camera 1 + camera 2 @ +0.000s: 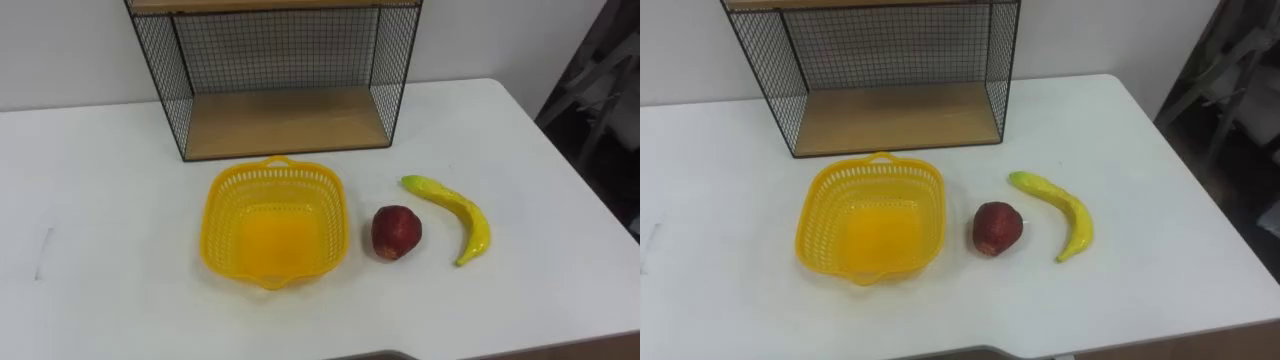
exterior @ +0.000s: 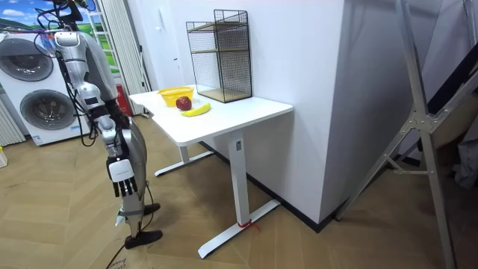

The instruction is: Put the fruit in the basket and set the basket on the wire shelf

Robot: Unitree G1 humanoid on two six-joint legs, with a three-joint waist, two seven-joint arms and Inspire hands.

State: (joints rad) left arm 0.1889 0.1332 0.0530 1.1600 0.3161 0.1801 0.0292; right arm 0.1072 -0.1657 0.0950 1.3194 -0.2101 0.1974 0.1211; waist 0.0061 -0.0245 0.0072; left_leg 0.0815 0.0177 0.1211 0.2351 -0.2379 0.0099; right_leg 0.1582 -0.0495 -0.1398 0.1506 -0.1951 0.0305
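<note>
Yellow basket near the middle of the white desk, just in front of the wire shelf at the wall. Red apple just right of the basket, apart from it; banana right of the apple, not touching. Both fruits on the desk, outside the basket. Right hand hanging at the robot's side in the room view, below desk level, well apart from fruit and basket; spread or closed, cannot tell.
</note>
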